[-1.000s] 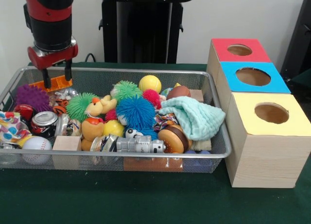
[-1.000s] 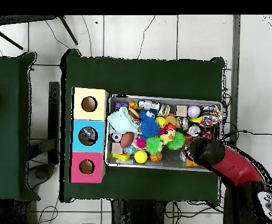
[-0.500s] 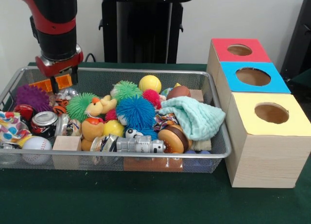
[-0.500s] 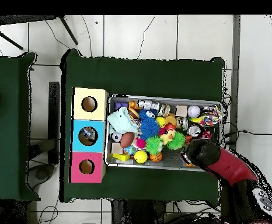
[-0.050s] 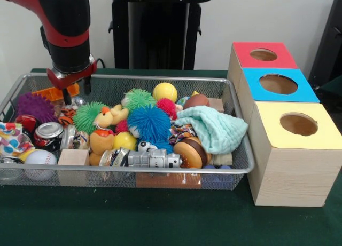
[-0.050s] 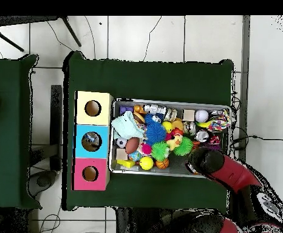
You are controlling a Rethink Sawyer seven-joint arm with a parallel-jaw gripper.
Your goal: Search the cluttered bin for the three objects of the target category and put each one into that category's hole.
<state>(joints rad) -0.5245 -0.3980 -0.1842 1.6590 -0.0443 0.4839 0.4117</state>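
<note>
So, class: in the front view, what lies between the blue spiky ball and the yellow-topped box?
In the front view, a mint-green cloth lies between the blue spiky ball and the yellow-topped box, draped against the bin's wire wall.

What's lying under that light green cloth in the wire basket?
The mint green cloth drapes over a brown toy hamburger and a patterned fabric piece that poke out at its edge. Whatever else lies beneath its middle is covered.

Front view: raised and close, angled down at the table, facing the wire bin (image 5: 128, 174) and three wooden hole boxes (image 5: 291, 144). Overhead view: high, straight down, far enough to include surrounding floor. Both views share bin (image 6: 171, 173) and boxes (image 6: 93, 140).
</note>
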